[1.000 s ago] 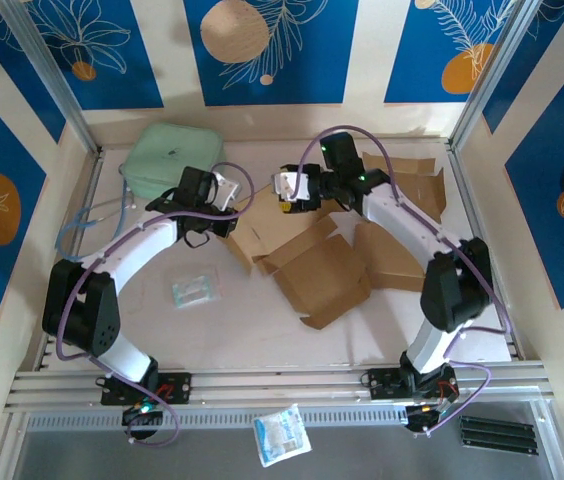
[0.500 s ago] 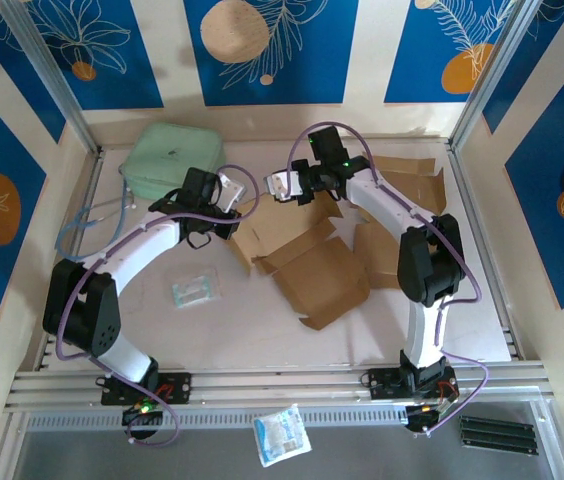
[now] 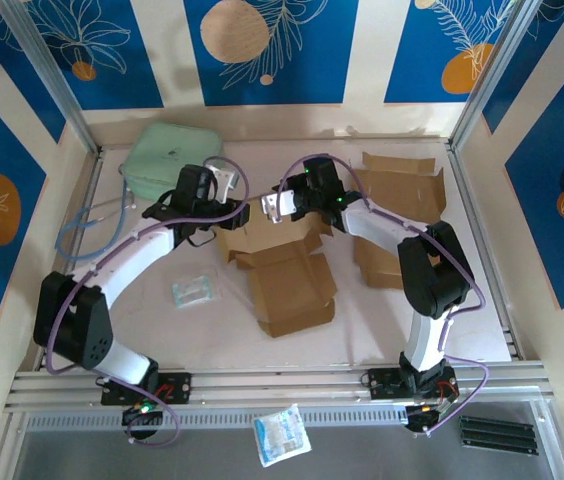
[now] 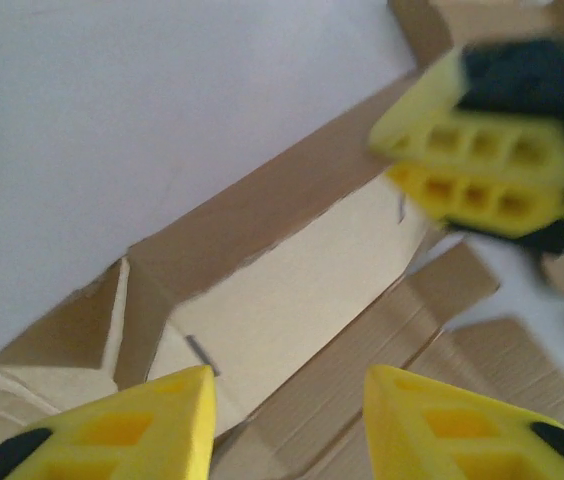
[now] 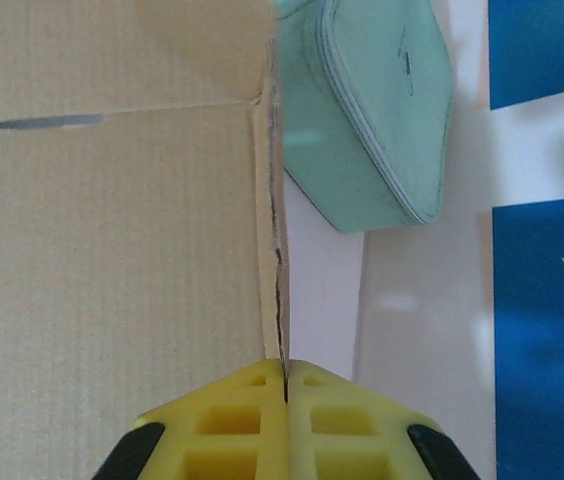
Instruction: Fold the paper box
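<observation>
The brown paper box [image 3: 284,283] lies partly unfolded in the middle of the table, its flaps spread. My left gripper [image 3: 225,187] hovers over the box's far left flap, and in the left wrist view [image 4: 287,425] its yellow fingers [image 4: 152,432] stand apart above the cardboard [image 4: 292,290] with nothing between them. My right gripper [image 3: 274,206] is at the box's far edge. In the right wrist view [image 5: 285,375] it is shut on the thin edge of a cardboard flap [image 5: 112,250]. The right gripper's fingers [image 4: 482,165] also appear at the upper right of the left wrist view.
A mint green zipped case [image 3: 167,156] [image 5: 372,110] sits at the back left, close to both grippers. Flat cardboard blanks [image 3: 404,186] lie at the back right and under the right arm [image 3: 380,266]. A small clear packet [image 3: 194,290] lies left of the box.
The left gripper has opened and let go of the box. The right gripper has moved left and shut on the flap edge. The box has shifted left and toward the front.
</observation>
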